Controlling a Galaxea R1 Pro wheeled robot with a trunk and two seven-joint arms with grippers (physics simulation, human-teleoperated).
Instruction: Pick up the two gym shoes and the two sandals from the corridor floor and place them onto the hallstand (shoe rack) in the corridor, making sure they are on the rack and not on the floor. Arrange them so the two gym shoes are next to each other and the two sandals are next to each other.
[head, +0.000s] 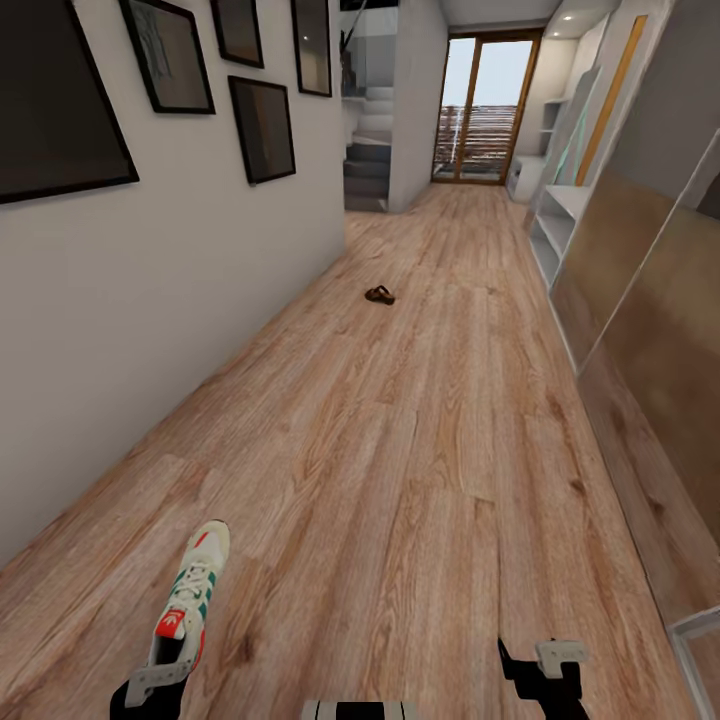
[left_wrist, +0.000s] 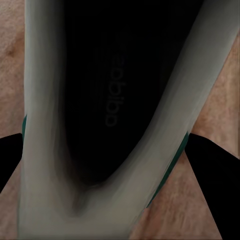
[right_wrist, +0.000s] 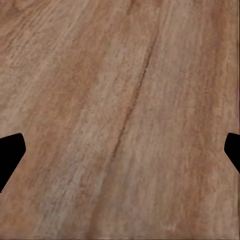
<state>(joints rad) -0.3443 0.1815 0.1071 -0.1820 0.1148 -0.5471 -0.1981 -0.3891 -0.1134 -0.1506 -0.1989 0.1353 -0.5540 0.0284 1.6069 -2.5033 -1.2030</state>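
Note:
One cream-white gym shoe (head: 190, 598) with green stripes and a red-orange tag is at the lower left of the head view, toe pointing away. My left gripper (head: 150, 688) is shut on its heel end. In the left wrist view the shoe's dark inside (left_wrist: 100, 100) sits between the two black fingers (left_wrist: 212, 172). A brown sandal (head: 379, 294) lies far ahead on the corridor floor (head: 420, 450). The light grey hallstand (head: 556, 232) stands along the right wall, further down. My right gripper (head: 545, 668) is open over bare planks (right_wrist: 120, 120).
A white wall with dark picture frames (head: 262, 128) runs along the left. Brown cabinet panels (head: 640, 320) line the right side. Stairs (head: 368, 160) and a glass door (head: 486, 110) close the far end of the corridor.

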